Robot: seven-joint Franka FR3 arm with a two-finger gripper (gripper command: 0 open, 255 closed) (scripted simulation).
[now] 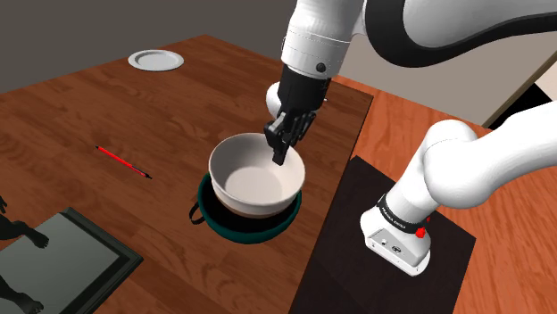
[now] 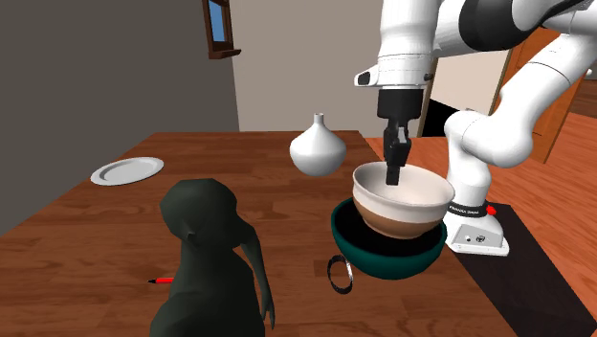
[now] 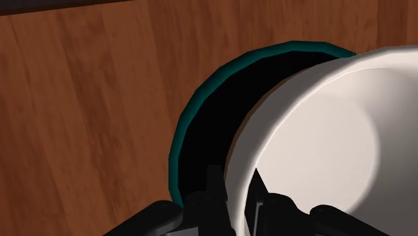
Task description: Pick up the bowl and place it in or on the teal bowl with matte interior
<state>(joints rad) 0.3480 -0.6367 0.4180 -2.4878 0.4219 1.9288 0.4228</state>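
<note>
Placing step, late stage. The all-black two-finger gripper (image 1: 279,150) is pinching the rim of the round white bowl with a tan lower band (image 1: 254,181). One finger is sitting inside the wall and one outside, so the jaws are closed down to the wall's thickness; the wrist view is showing that clamp clearly.

The white bowl is hanging directly over the dark teal bowl (image 1: 234,230) on the brown wooden table (image 1: 98,103), with its base dipping below the teal rim. It is sitting slightly off-centre: more teal rim is showing on the shoulder view's lower left. Can't tell whether the base is touching the teal interior; the wrist view is showing a dark gap between the two walls.

Next move, my read: lowering a touch until the bowl is seating, then opening the fingers and lifting straight up so the inner finger isn't dragging the rim and tipping it.

A small dark ring (image 2: 340,273) is lying just beside the teal bowl, not interfering.
</note>
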